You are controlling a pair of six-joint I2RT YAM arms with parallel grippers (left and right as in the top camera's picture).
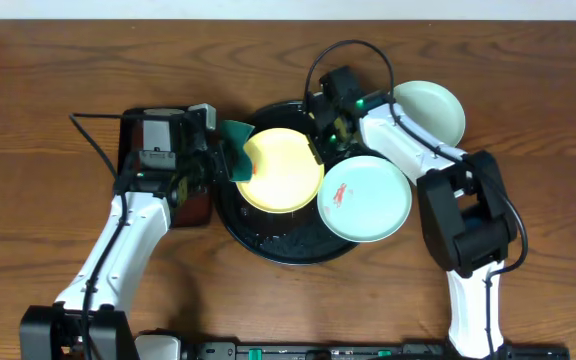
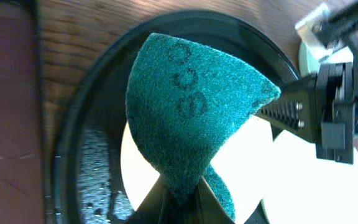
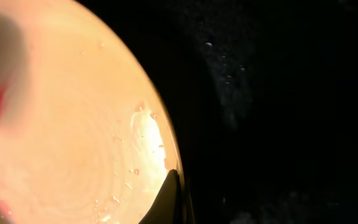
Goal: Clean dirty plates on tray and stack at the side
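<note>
Left gripper (image 2: 180, 188) clamps the green pad (image 2: 185, 106) just left of the yellow plate (image 1: 283, 178); we pinch its right rim with the right gripper (image 1: 324, 140).

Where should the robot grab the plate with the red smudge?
Pinch its thin rim on the right, coming from outside the black tray. The mint plate is shallow, and that edge overhangs the tray's rim, so a finger probably fits underneath.
</note>
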